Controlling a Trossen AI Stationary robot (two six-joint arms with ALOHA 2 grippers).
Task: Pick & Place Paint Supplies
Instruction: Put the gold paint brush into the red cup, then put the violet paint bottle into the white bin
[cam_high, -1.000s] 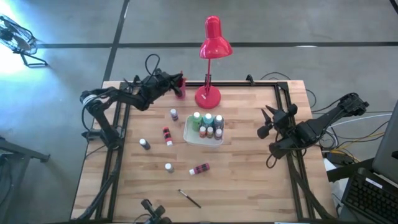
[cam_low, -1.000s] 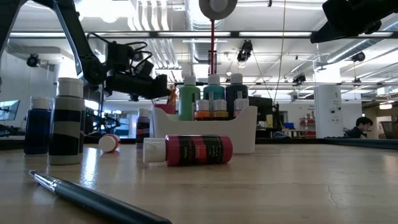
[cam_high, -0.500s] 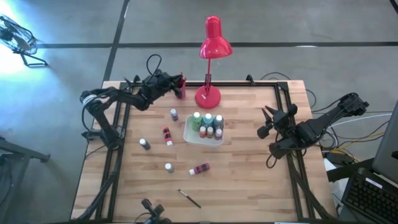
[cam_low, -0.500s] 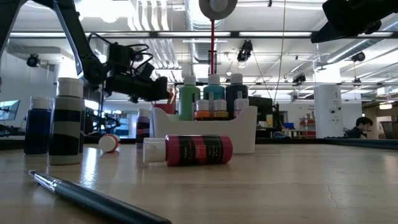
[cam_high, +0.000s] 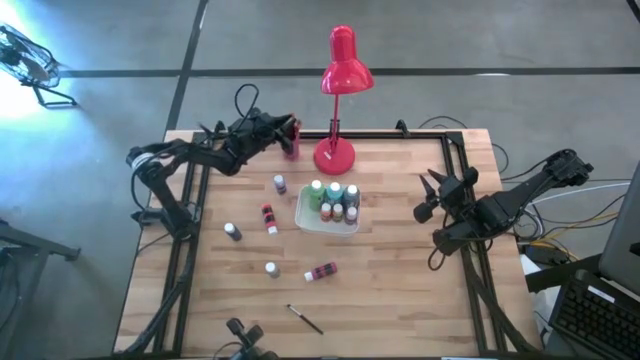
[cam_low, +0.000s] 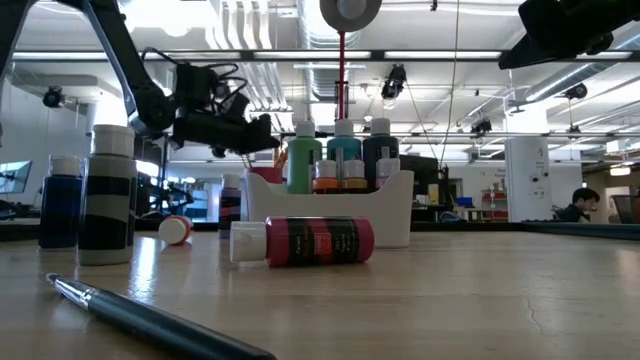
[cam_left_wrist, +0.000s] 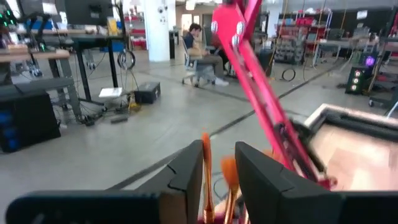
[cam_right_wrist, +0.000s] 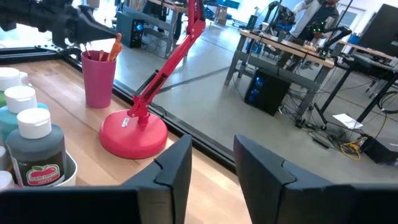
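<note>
Centrally, white tray (cam_high: 304, 213) holds upright paint bottles (cam_high: 334, 200).

Over the last second the left gripper (cam_low: 262, 131) was opened partway above the red cup (cam_high: 291, 140) near the far edge of the surface, and was drawn a little back from it. In the low view its dark body stayed near cup-rim height.
</note>
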